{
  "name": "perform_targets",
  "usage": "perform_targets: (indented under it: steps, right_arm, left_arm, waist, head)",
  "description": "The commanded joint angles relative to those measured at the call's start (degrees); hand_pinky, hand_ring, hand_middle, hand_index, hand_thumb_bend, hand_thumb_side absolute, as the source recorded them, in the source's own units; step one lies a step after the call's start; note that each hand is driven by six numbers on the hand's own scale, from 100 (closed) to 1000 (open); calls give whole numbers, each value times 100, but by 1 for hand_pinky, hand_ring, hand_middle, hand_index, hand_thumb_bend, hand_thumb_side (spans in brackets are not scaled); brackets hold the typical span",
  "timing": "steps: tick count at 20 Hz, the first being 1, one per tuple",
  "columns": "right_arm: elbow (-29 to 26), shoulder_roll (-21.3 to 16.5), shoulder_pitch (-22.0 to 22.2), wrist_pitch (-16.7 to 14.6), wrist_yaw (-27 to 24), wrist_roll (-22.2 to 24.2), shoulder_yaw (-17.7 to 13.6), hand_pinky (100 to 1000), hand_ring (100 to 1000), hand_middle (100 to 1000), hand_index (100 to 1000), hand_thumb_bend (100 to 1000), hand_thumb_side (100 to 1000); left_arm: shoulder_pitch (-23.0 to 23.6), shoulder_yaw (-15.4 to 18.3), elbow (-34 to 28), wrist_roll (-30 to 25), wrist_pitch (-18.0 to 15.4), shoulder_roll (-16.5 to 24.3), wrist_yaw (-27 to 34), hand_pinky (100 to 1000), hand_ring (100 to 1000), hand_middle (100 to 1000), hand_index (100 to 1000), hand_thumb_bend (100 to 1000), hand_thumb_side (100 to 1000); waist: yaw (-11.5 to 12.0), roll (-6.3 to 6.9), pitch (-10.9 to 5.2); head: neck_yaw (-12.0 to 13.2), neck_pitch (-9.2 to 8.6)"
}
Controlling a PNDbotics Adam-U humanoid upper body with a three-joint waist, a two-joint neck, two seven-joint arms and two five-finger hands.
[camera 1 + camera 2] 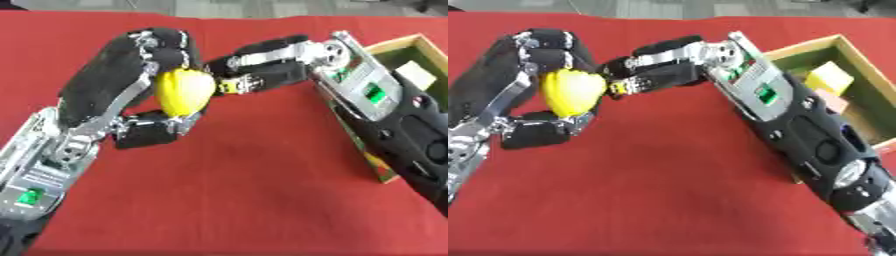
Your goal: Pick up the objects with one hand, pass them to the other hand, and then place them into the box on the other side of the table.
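Handover stage, item in transit. Rounded glossy yellow object, lemon-like [184, 92]: held above the red cloth-covered surface [254, 200], left of centre, clear of the cloth.

Left hand [131, 85], black with silver joints: curled round the yellow object, fingers over the top, thumb beneath. Pick-up judged done.

Right hand [654, 67], black and silver: reaching in from the right, fingertips [236, 85] at the object's right flank, touching or just beside it; fingers fairly straight, not closed round anything. Transfer judged begun, not finished.

Open wooden box with green interior [868, 60]: at the right edge of the surface, behind the right forearm. Holds already a pale yellow block [830, 78] and a pinkish block [833, 102]. Remaining: release by left hand, carry to box, placement.

Markings: coloured print on the box's outer wall [378, 165], not legible. Small green squares on both forearms, no lettering made out. No brand readable.
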Motion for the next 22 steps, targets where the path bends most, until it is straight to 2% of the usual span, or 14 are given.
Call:
perform_targets:
  steps: [1, 11, 22]
  right_arm:
    - [-194, -157, -83, -8, -118, -8, -56, 963, 1000, 925, 1000, 100, 889]
    - [-591, -279, -47, 176, -476, -8, 3, 965, 1000, 930, 1000, 100, 904]
    - [-874, -334, -30, 463, -823, -8, 28, 969, 1000, 936, 1000, 100, 921]
  left_arm:
    - [-30, 72, -123, 72, -5, 204, 10, 676, 592, 539, 548, 100, 100]
    - [-22, 86, -125, 186, -82, 412, -84, 678, 594, 544, 547, 100, 100]
    - [-25, 89, -125, 204, -58, 423, -71, 676, 590, 540, 546, 100, 100]
  waist:
    - [0, 8, -137]
    - [-15, -2, -142]
    - [-32, -3, -138]
  head:
    - [10, -6]
    - [49, -19]
    - [80, -30]
